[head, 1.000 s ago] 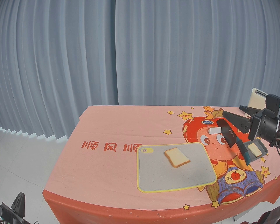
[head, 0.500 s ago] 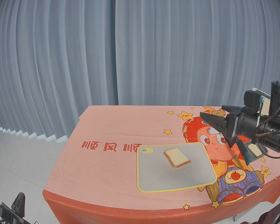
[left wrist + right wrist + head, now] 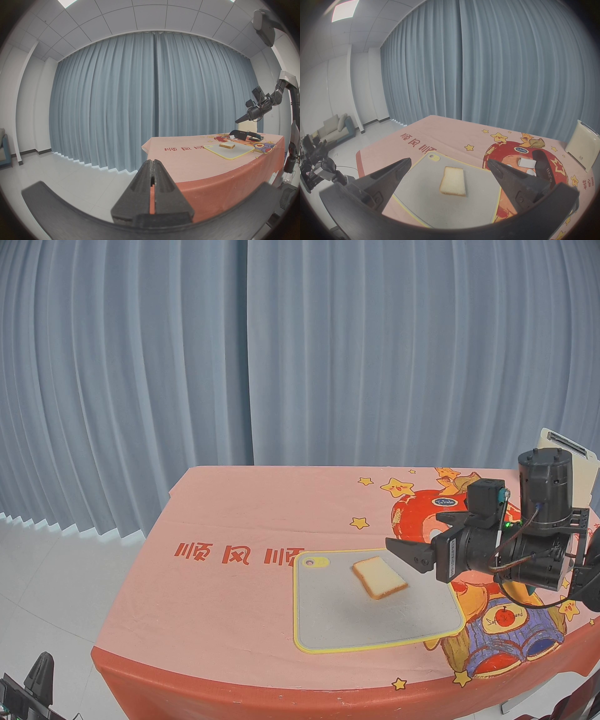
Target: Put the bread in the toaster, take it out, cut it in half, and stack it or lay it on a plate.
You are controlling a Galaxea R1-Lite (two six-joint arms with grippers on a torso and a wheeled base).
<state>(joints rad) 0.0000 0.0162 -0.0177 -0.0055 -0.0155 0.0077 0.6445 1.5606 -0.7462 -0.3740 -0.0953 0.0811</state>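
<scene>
One bread slice (image 3: 379,577) lay flat on the cutting board (image 3: 350,621) on the desk (image 3: 237,602). At its 3 o'clock the right tool (image 3: 414,539) hung above the board's edge, spread wide and empty. The toaster (image 3: 578,471) stood at 2 o'clock. The left tool (image 3: 152,168), pinched together, hung off the desk.
</scene>
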